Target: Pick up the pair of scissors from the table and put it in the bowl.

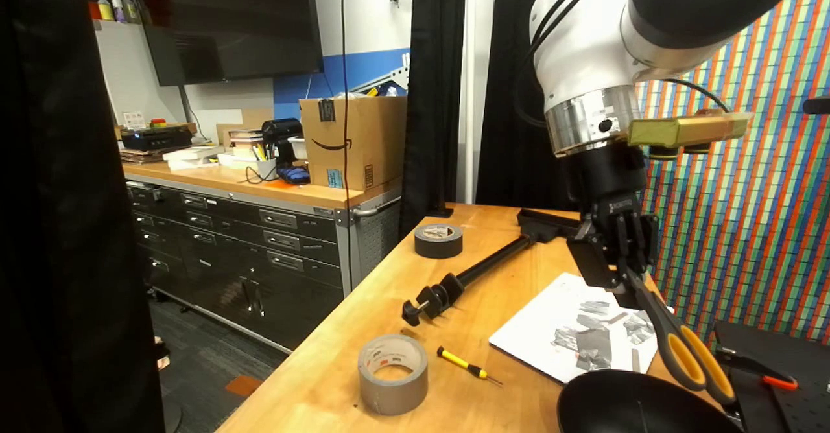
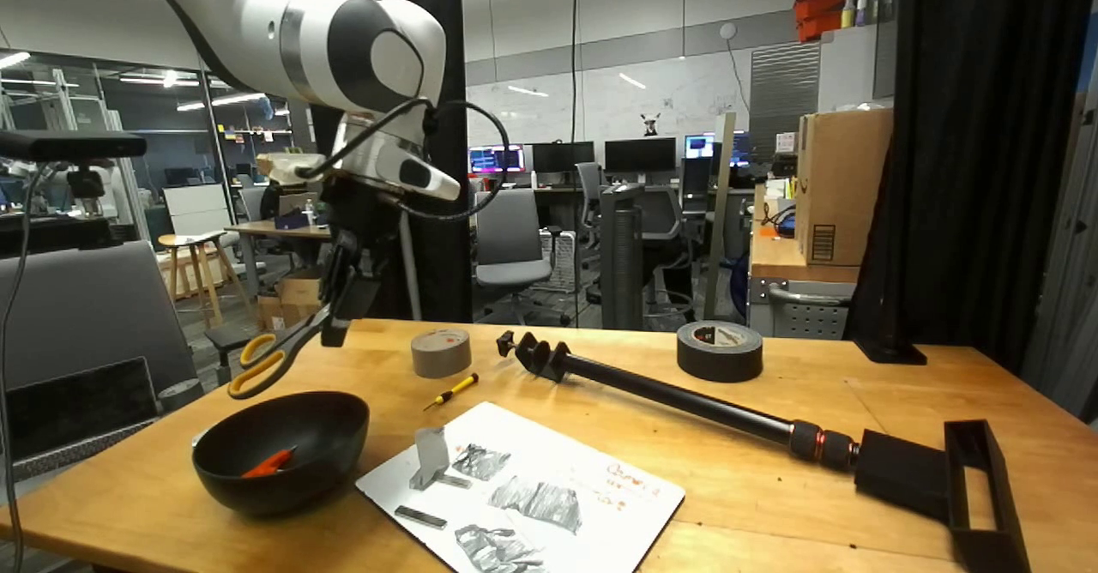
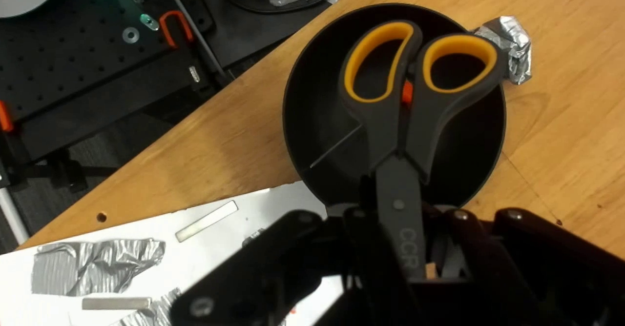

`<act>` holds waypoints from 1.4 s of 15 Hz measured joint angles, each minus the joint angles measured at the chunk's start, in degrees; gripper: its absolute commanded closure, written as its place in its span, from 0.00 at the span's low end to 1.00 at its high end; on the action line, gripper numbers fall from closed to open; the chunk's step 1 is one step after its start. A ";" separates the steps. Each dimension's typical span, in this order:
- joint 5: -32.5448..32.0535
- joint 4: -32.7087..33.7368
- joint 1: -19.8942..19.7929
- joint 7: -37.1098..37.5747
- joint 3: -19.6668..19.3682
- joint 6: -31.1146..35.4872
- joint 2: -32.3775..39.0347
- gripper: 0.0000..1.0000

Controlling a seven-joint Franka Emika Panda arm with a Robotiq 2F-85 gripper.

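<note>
The pair of scissors has dark grey handles with orange-yellow loops. My gripper is shut on its blades, and the handles point outward and down. In an exterior view the scissors hang from the gripper above the black bowl, apart from it. In the wrist view the scissors overlap the bowl, with the loops over its inside. The blade tips are hidden between the fingers of the gripper. A red-orange object lies in the bowl. The bowl is cut off in an exterior view.
A white board with silver tape pieces lies beside the bowl. A tan tape roll, a yellow-and-black screwdriver, a dark tape roll and a long black tool lie on the table. Crumpled foil is beside the bowl.
</note>
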 measured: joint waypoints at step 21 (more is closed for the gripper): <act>1.88 -2.57 0.60 0.12 0.34 3.22 1.24 0.66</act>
